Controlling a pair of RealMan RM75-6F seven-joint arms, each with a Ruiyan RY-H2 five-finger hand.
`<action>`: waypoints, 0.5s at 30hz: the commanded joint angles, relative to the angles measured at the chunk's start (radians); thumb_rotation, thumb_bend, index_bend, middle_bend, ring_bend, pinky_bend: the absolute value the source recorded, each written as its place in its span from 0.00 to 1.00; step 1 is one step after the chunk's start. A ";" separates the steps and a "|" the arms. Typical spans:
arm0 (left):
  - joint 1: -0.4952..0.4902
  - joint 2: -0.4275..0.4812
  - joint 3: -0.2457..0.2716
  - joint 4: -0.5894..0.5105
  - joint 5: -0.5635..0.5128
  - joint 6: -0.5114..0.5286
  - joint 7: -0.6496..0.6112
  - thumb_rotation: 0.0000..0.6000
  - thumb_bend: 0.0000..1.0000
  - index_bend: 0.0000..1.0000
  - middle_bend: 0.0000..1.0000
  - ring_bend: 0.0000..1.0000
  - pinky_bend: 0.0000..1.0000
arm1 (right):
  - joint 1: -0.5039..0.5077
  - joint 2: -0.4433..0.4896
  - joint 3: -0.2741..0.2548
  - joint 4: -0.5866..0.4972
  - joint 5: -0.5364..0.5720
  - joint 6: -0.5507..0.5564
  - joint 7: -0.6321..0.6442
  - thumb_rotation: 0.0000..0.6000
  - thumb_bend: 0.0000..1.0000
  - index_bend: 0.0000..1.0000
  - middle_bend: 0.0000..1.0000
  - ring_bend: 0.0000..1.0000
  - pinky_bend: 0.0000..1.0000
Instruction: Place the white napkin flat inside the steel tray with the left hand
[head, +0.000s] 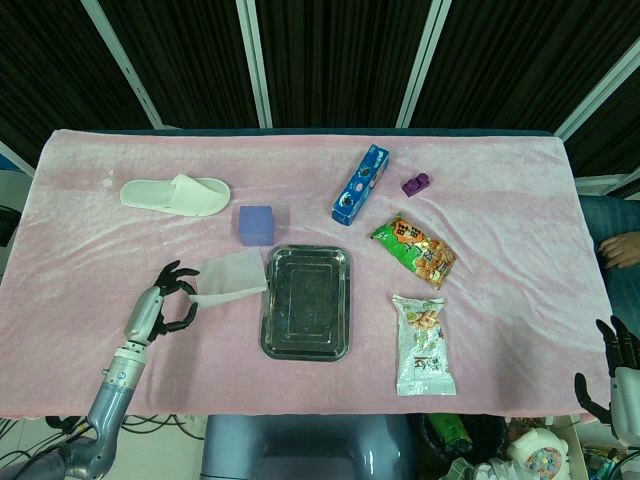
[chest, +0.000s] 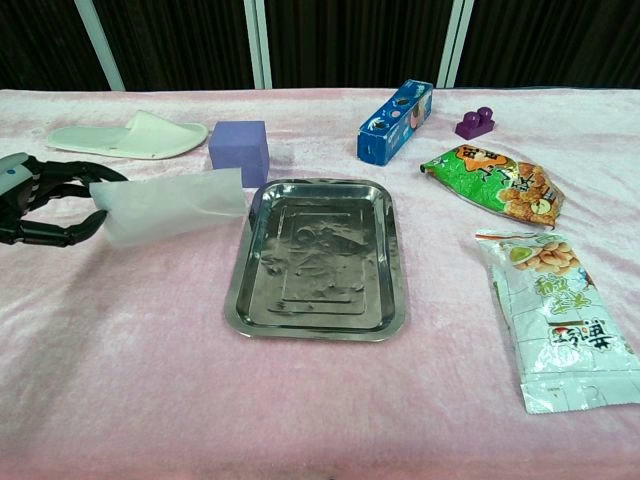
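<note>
My left hand (head: 165, 300) (chest: 45, 200) pinches the left edge of the white napkin (head: 231, 275) (chest: 170, 205) and holds it lifted off the pink cloth, sagging toward the right. Its free end hangs just left of the steel tray (head: 275, 345) (chest: 240, 300), near the tray's far left corner. The tray lies empty at the table's middle. My right hand (head: 618, 375) shows only at the bottom right edge of the head view, off the table, fingers apart and holding nothing.
A purple cube (head: 255, 224) (chest: 239, 152) stands just behind the napkin. A white slipper (head: 176, 194) lies far left. A blue box (head: 361, 184), a purple toy (head: 416, 184) and two snack bags (head: 415, 250) (head: 423, 343) lie right of the tray.
</note>
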 joint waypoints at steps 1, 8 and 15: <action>-0.008 -0.022 -0.011 0.012 0.007 0.019 0.031 1.00 0.46 0.59 0.24 0.03 0.14 | 0.000 0.001 0.000 -0.001 0.001 -0.001 0.000 1.00 0.39 0.00 0.00 0.08 0.15; -0.055 -0.106 0.018 0.178 0.095 0.048 0.063 1.00 0.46 0.59 0.25 0.03 0.13 | 0.000 0.003 0.001 -0.003 0.007 -0.004 0.001 1.00 0.39 0.00 0.00 0.08 0.15; -0.094 -0.202 0.097 0.428 0.250 0.178 0.084 1.00 0.46 0.60 0.26 0.03 0.13 | 0.001 0.003 0.001 -0.004 0.008 -0.006 0.000 1.00 0.39 0.00 0.00 0.08 0.15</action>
